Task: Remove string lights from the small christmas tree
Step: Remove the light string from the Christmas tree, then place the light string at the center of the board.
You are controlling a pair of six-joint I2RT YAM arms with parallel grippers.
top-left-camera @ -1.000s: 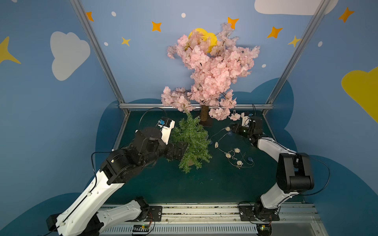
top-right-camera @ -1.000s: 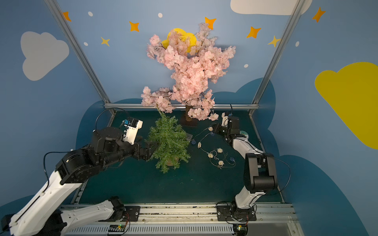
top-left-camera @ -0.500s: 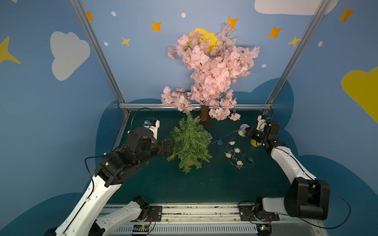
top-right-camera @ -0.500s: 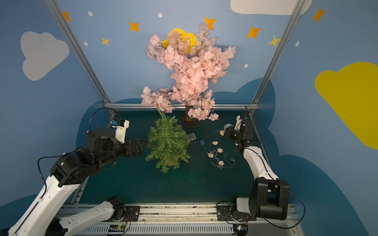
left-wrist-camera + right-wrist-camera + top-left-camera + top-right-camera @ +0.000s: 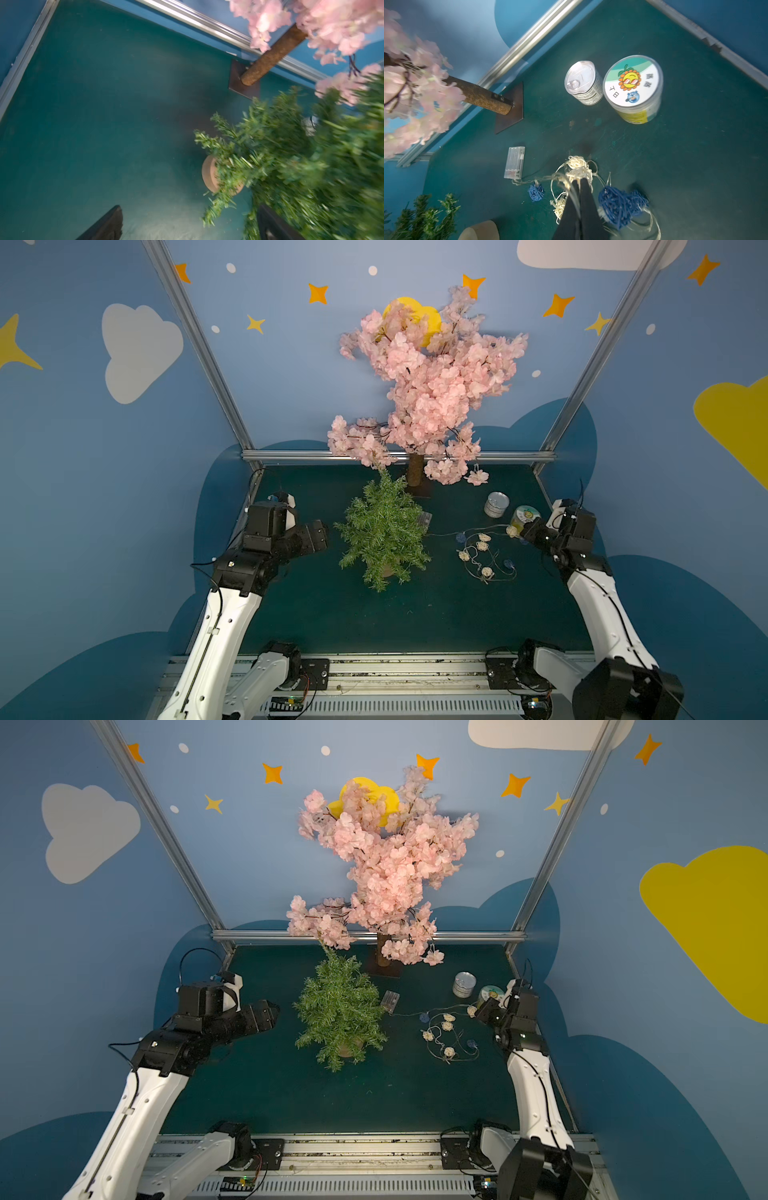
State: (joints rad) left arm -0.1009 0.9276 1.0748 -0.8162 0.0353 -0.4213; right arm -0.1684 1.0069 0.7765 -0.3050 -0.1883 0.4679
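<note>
While pinching the string lights (image 5: pixel 482 547) in the closed right gripper (image 5: pixel 580 179), has them coiled on the mat (image 5: pixel 415 614) right of the small christmas tree (image 5: pixel 384 535); holds left gripper (image 5: pixel 322 534) spread, empty, beside it.

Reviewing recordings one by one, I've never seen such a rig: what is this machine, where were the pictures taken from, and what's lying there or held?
Two robot arms work at a green table, each ending in a pincer. Two pictures look down from overhead; two come from cameras on the wrists. On the table stand the small christmas tree, a pink blossom tree, a tin can and a lidded tub. The string lights and their battery box lie beside the small tree. The right pincer is shut on the string lights; the left pincer is open and empty.
</note>
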